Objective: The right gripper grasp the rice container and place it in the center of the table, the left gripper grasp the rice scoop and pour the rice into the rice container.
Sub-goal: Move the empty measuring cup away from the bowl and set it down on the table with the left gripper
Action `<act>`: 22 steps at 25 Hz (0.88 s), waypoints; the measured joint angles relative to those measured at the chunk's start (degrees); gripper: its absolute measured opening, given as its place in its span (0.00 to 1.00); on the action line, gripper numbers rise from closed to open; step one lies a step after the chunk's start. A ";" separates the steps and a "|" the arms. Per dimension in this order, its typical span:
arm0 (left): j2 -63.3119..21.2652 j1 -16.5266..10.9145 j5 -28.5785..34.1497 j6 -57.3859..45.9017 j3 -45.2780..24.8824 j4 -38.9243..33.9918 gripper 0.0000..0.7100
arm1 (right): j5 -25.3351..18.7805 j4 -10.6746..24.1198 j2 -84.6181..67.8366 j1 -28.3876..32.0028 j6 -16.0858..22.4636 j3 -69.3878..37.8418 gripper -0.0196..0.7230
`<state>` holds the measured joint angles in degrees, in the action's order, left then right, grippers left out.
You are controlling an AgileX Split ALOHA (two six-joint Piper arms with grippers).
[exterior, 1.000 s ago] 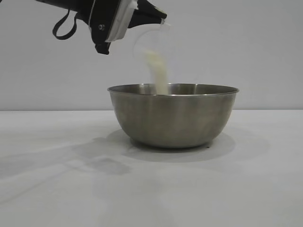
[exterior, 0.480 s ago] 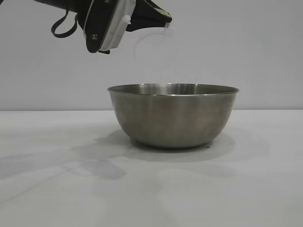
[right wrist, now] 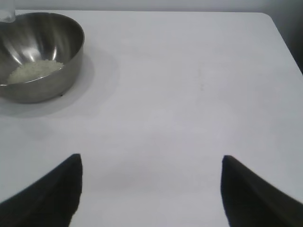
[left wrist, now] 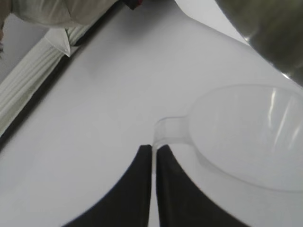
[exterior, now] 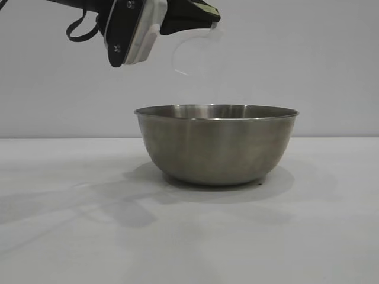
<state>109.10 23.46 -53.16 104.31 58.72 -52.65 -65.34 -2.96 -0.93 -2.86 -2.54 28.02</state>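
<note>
The steel rice container (exterior: 217, 144) stands on the white table (exterior: 71, 236). In the right wrist view the rice container (right wrist: 52, 71) holds a small heap of white rice (right wrist: 34, 70). High above the bowl's left rim, my left gripper (exterior: 212, 18) is shut on the loop handle of the translucent rice scoop (exterior: 198, 53), which hangs tipped and looks empty. The left wrist view shows that gripper (left wrist: 154, 147) pinching the handle of the scoop (left wrist: 246, 137). My right gripper (right wrist: 151, 158) is open over bare table, well away from the bowl, with nothing between its fingers.
In the left wrist view a table edge with white slatted material (left wrist: 28, 90) runs along one side. In the right wrist view the table's far corner (right wrist: 265, 16) shows beyond open white surface.
A second ago rice streamed from the scoop into the bowl; the stream has stopped. The left gripper has lifted slightly and kept the scoop tipped. The right gripper has not moved.
</note>
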 joint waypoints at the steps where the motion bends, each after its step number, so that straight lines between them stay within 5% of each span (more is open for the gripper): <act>1: 0.00 0.00 0.00 0.00 0.00 0.00 0.00 | 0.00 0.00 0.00 0.00 0.00 0.00 0.72; 12: 0.00 0.00 0.00 -5.41 0.00 3.53 0.00 | 0.00 0.00 0.00 0.00 0.00 0.00 0.72; 22: 0.00 0.00 -5.40 -31.62 0.00 11.58 0.00 | 0.00 0.00 0.00 0.00 0.00 0.00 0.72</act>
<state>109.10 23.46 -58.56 72.69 58.72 -41.07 -65.34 -2.96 -0.93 -2.86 -2.54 28.02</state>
